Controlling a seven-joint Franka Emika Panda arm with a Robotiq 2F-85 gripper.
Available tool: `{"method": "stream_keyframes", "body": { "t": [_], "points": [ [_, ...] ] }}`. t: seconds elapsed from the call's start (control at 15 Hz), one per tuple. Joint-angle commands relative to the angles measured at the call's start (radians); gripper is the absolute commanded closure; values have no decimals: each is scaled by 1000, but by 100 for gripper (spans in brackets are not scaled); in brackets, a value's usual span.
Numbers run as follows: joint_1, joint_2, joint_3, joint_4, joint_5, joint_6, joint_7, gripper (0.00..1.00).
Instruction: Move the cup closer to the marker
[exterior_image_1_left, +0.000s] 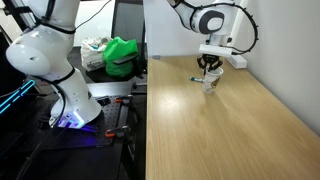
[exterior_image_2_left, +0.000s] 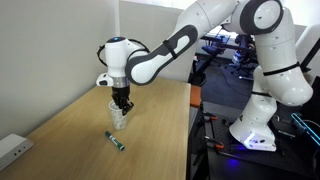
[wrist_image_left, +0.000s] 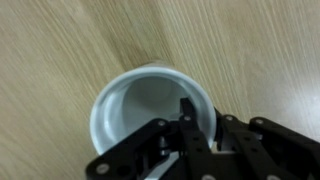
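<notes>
The small white paper cup (exterior_image_1_left: 210, 83) (exterior_image_2_left: 119, 119) stands upright on or just above the wooden table (exterior_image_1_left: 230, 130); I cannot tell which. My gripper (exterior_image_1_left: 209, 69) (exterior_image_2_left: 122, 104) comes down from above and is shut on its rim. In the wrist view one finger is inside the cup (wrist_image_left: 140, 105) and the other outside, pinching the wall at my gripper (wrist_image_left: 205, 120). The dark green-blue marker (exterior_image_2_left: 116, 141) lies flat on the table a short way in front of the cup. It shows as a small dark stick (exterior_image_1_left: 193, 78) beside the cup.
A white rectangular block (exterior_image_2_left: 12, 150) sits at the table's near corner. The base of my white robot arm (exterior_image_1_left: 50, 60) (exterior_image_2_left: 265, 80) stands beside the table. A green object (exterior_image_1_left: 122, 55) lies behind the cluttered side bench. A wall runs along the table's far side.
</notes>
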Motion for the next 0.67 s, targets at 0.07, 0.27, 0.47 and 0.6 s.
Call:
{"method": "stream_keyframes", "body": {
  "t": [0.07,0.27,0.47,0.6],
  "points": [
    [25,78,9,82,-15,-38,31,96],
    [36,85,5,96,-23,-35,57,90],
    [41,87,4,98,-27,-34,77,76],
    [44,98,6,99,-25,-33,82,69]
  ]
}}
